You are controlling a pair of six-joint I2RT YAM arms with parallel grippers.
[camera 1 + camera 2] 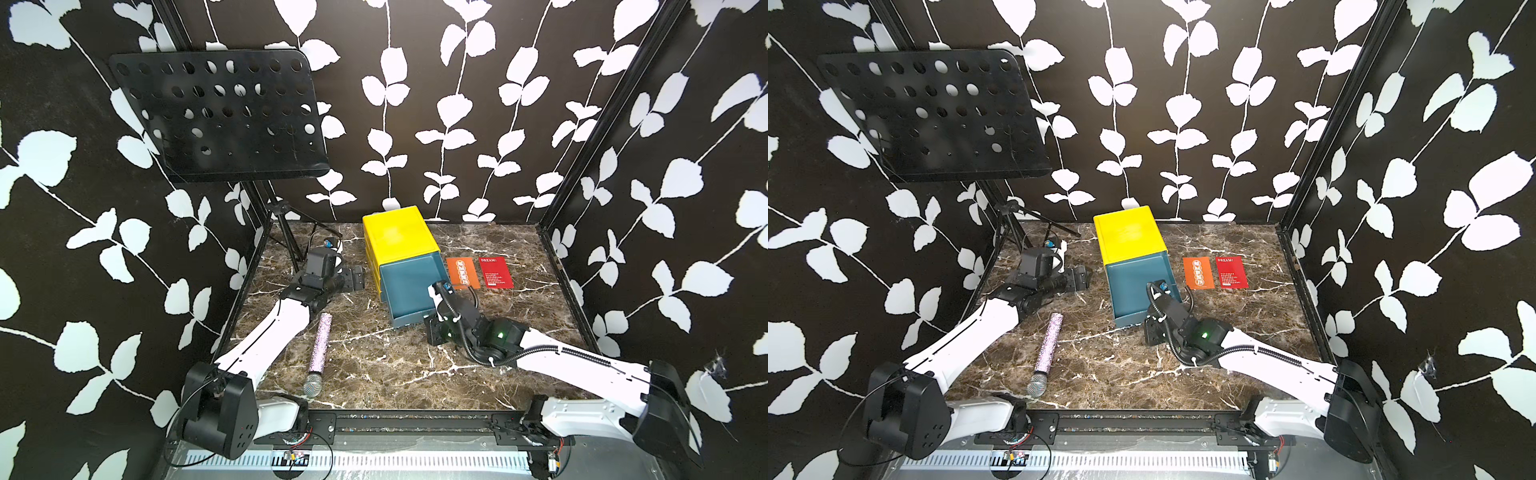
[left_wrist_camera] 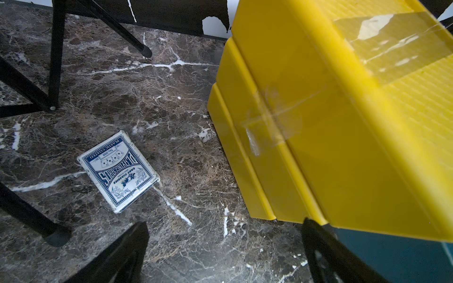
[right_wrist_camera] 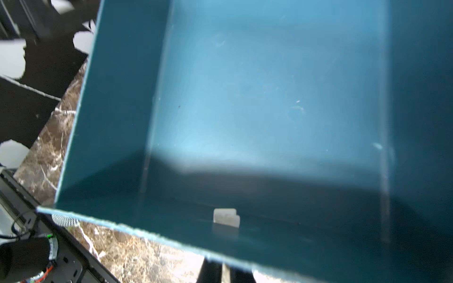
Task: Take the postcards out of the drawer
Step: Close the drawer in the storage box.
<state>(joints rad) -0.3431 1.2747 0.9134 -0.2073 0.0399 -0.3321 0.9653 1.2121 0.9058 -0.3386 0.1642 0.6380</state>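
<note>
The teal drawer (image 1: pixel 409 286) stands pulled out of the yellow cabinet (image 1: pixel 399 232). Its inside (image 3: pixel 269 98) shows no postcards, only a small white bit (image 3: pixel 226 217) by the front wall. An orange postcard (image 1: pixel 463 272) and a red postcard (image 1: pixel 496 272) lie flat on the table just right of the drawer, seen in both top views (image 1: pixel 1199 272) (image 1: pixel 1232 272). My right gripper (image 1: pixel 430 328) sits at the drawer's front right corner, its jaws (image 3: pixel 226 272) shut just under the front edge. My left gripper (image 2: pixel 225 257) hangs open over bare table beside the cabinet's left wall.
A blue-and-white playing-card box (image 2: pixel 119 171) lies left of the cabinet near the black tripod legs (image 2: pixel 55 61). A glittery microphone (image 1: pixel 318 353) lies at the front left. A perforated music stand (image 1: pixel 220 116) overhangs the back left corner. Patterned walls close three sides.
</note>
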